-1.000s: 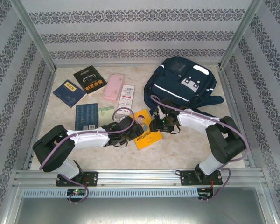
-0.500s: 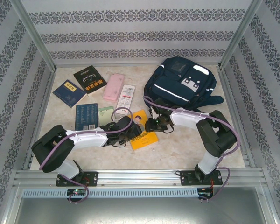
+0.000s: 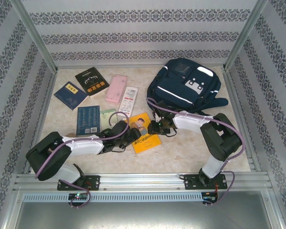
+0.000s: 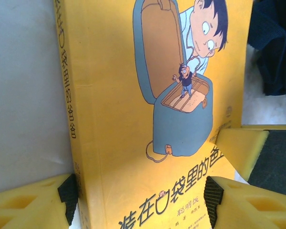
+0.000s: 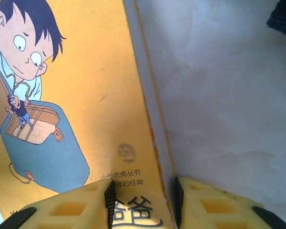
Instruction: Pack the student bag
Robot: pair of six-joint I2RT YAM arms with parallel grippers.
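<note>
The student bag point(image 3: 186, 86), a navy backpack with white stripes, lies at the back right; a corner of the student bag point(image 4: 274, 52) shows in the left wrist view. A yellow picture book point(image 3: 144, 134) lies in front of it. My right gripper point(image 3: 157, 127) is part open about that book's right edge, with one pad over the cover and one beyond the edge. My left gripper point(image 3: 129, 138) stands open at the near end. Its jaws span only part of the yellow book's width, one pad against the spine and the other over the cover.
A black book point(image 3: 92, 82), a blue book point(image 3: 70, 94), a pink pencil case point(image 3: 116, 88) and a white box point(image 3: 129, 99) lie at the back left. A dark blue book point(image 3: 88, 119) and a green item point(image 3: 107, 114) lie just behind my left arm.
My right gripper moved left to the yellow book and partly closed about its edge. My left arm drew back a little and its jaws narrowed over the book, which shifted slightly.
</note>
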